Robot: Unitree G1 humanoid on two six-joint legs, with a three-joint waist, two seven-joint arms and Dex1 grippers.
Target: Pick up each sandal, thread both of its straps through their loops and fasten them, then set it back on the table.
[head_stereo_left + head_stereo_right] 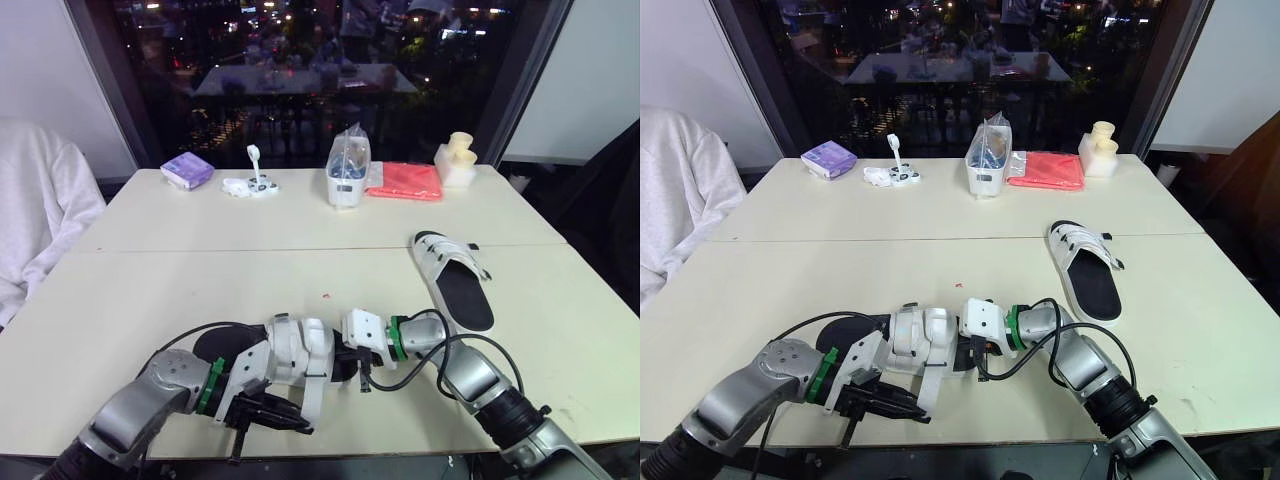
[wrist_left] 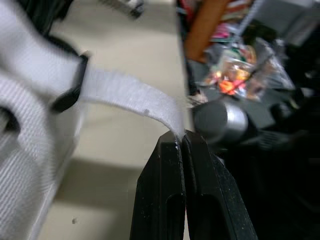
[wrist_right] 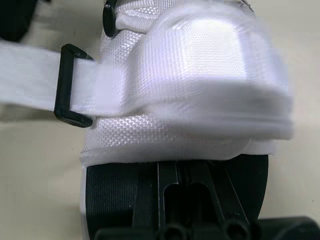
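At the near edge of the desk (image 1: 150, 290), I see my left pincer (image 2: 181, 140) clenched on the tip of the strap (image 2: 125, 92), my right pincer (image 3: 177, 175) gripping that sandal (image 3: 200, 75) by its sole, and the other sandal (image 1: 455, 280) lying off right.

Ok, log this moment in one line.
left pincer: shut on strap, strap through loop | right pincer: at sandal | other sandal: on table
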